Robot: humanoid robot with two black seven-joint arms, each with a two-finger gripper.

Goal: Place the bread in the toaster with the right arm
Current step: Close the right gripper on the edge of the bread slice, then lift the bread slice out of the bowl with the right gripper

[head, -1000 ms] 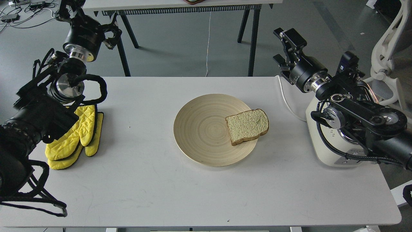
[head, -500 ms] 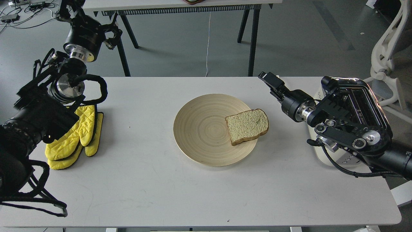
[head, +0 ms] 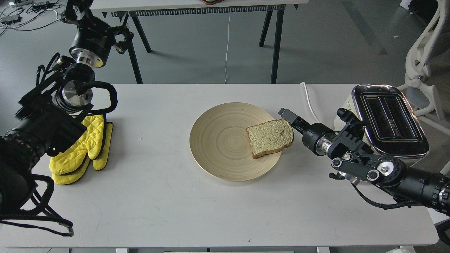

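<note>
The bread (head: 270,137), a pale speckled slice with a brown crust, lies flat on the right side of a round wooden plate (head: 214,161), overhanging its rim a little. My right arm reaches in low from the right. Its gripper (head: 289,117) is just off the bread's upper right corner, close to the table. Only one dark finger shows clearly, so I cannot tell how the jaws stand. The cream-white toaster (head: 388,117) with its chrome two-slot top stands at the table's right edge, behind the arm. My left gripper (head: 74,10) is raised at the far left, dark and partly cut off.
A pair of yellow oven mitts (head: 82,147) lies at the left beside my left arm. The toaster's white cord (head: 310,102) runs over the table's back right. Another table's legs (head: 276,42) stand behind, and a white chair (head: 425,42) is at the right.
My right arm has swung down and to the left from above the toaster, bringing its gripper low beside the bread. The toaster's top is now uncovered. The left arm and bread have not moved.
</note>
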